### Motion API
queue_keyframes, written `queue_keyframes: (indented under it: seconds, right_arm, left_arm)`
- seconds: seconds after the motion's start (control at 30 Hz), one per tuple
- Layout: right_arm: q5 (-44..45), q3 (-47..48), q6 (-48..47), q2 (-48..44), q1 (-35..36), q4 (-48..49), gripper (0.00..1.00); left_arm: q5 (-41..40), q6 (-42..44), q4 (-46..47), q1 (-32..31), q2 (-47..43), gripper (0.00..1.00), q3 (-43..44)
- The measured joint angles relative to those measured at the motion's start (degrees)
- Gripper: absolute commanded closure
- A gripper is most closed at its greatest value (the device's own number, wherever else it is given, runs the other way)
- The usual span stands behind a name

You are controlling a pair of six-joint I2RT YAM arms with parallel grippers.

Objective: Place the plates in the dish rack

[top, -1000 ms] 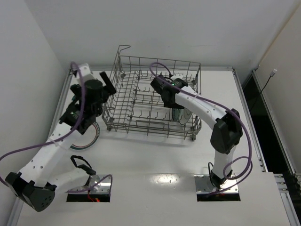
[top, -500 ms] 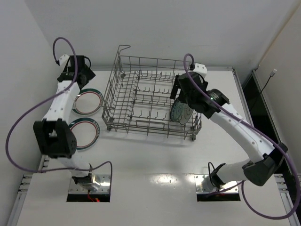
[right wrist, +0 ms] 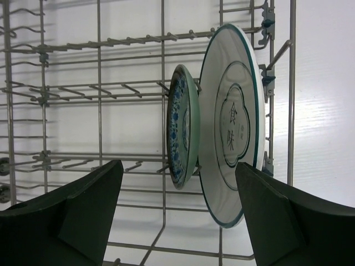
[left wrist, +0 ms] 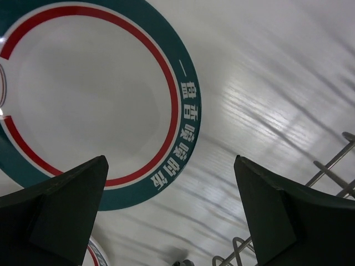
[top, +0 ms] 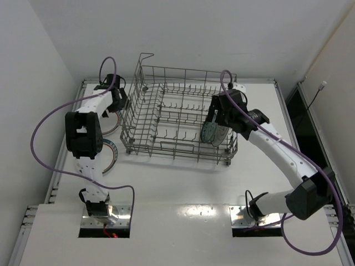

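Plates (top: 215, 134): teal-blue plate (right wrist: 180, 133) and white plate (right wrist: 233, 127) stand edgewise in dish rack (right wrist: 163, 50); right gripper (right wrist: 178, 166) just released, jaws apart; left gripper (left wrist: 171, 160), wide open, has swung over banded plate (left wrist: 83, 94) on table (left wrist: 266, 83); half loaded.

The white table (top: 188, 183) carried the dish rack (top: 177, 151) toward its far side; the rack stood level, its wire feet on the surface; left of the rack, two plates with teal-and-red rim bands lay flat and face up directly on the table; the farther plate (left wrist: 83, 94) lay just beside the rack's left wall; the nearer plate (top: 110, 156) lay off the rack's front-left corner, close to the first; in front of the rack, well apart from it, the left arm base (top: 104, 213) and right arm base (top: 256, 213) sat at the table's near edge.
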Motion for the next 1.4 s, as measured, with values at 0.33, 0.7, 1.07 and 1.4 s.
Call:
queue_keyframes:
  seconds: [0.33,0.7,1.07,1.4]
  right_arm:
    - [-4.7,-2.1,-0.1,-2.5,-3.2,3.1,0.20]
    - [-7.3,-2.8,-0.1,-4.3,-5.2,4.3,0.20]
    - [-7.5,-3.8,-0.1,-5.7,-6.3,4.3,0.20]
    - [-7.1,-4.7,-0.1,-8.3,-6.3,3.1,0.20]
  left_arm:
    - [-1.0,2.0,0.2,-0.3,6.3,0.24,-1.7]
    - [-5.4,5.6,0.0,-0.6,8.9,1.00,3.0]
    - [-13.1,0.9,-11.7,-1.0,9.8,1.00,15.1]
    - [-20.7,-6.4,-16.7,-5.7,-2.7,1.00,24.7]
